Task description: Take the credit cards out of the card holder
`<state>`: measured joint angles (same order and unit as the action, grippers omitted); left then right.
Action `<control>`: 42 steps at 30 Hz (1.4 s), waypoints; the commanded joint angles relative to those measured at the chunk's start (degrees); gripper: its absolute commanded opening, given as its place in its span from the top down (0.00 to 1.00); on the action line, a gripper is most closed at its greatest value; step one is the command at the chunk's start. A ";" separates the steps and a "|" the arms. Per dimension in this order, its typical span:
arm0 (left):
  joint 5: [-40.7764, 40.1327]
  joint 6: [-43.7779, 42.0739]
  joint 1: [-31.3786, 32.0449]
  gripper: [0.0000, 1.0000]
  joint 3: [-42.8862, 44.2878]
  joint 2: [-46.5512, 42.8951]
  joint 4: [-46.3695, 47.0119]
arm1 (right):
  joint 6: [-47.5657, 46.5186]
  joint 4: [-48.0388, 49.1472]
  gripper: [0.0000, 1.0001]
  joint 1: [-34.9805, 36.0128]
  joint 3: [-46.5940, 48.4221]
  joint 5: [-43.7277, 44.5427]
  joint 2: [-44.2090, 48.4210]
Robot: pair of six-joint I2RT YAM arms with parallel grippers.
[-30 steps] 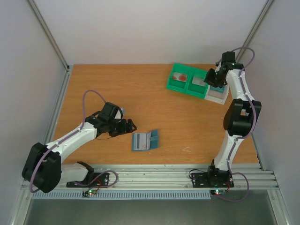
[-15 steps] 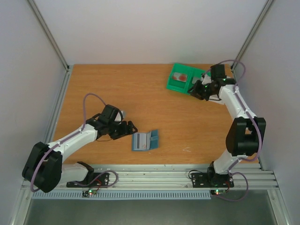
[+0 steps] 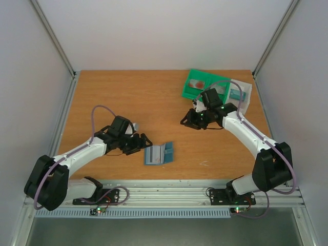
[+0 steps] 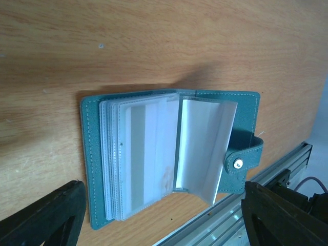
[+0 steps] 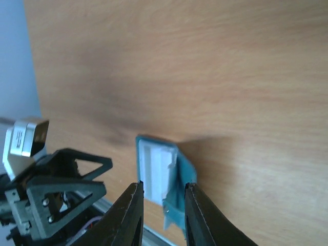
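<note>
Close to the near rail [image 3: 169, 190], the card holder [image 3: 158, 154] lay flat on the wooden table [image 3: 128, 97], spread open with its snap tab [image 4: 243, 154] hanging off one edge. That pose looked deliberate, since it left the stack of clear sleeves [image 4: 138, 159] facing up and one leaf standing half raised, easy to get at from above. The top sleeve showed a pale card with a grey stripe, so I could tell that a card was left in them.

Just beside the holder on its left, the left gripper [image 3: 142, 144] hovered low, its fingers spread wide on either side of the holder and holding nothing. It seemed posted there to pin the holder down while the other arm pulled.

Farther out, near the middle of the table, the right gripper [image 5: 163, 192] pointed towards the holder but stood well apart from it. Only a narrow gap parted its fingers, and nothing was between them. I judged that it was lining up for another pick.

At the far edge sat the green tray [image 3: 202, 98], with one reddish credit card [image 3: 197, 83] lying in its left compartment, plainly the drop-off place. A white tray [image 3: 245, 97] stood just beside it.
</note>
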<state>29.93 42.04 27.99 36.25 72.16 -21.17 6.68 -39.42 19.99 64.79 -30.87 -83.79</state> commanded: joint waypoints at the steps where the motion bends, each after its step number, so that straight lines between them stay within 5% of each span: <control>1: 1.81 0.95 0.09 0.16 -1.49 -1.67 3.63 | 4.28 3.14 0.76 5.12 -1.70 0.46 2.15; 18: 5.13 3.32 0.13 0.18 -5.68 -2.35 10.55 | 9.92 16.39 0.75 21.80 -5.99 4.91 -6.37; 42: 7.45 5.89 0.05 0.26 -7.05 0.38 14.32 | 9.66 26.83 0.83 23.17 -12.76 4.67 -18.16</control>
<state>36.42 47.97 27.99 29.45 72.05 -9.89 16.51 -15.03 42.61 52.51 -26.17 -100.90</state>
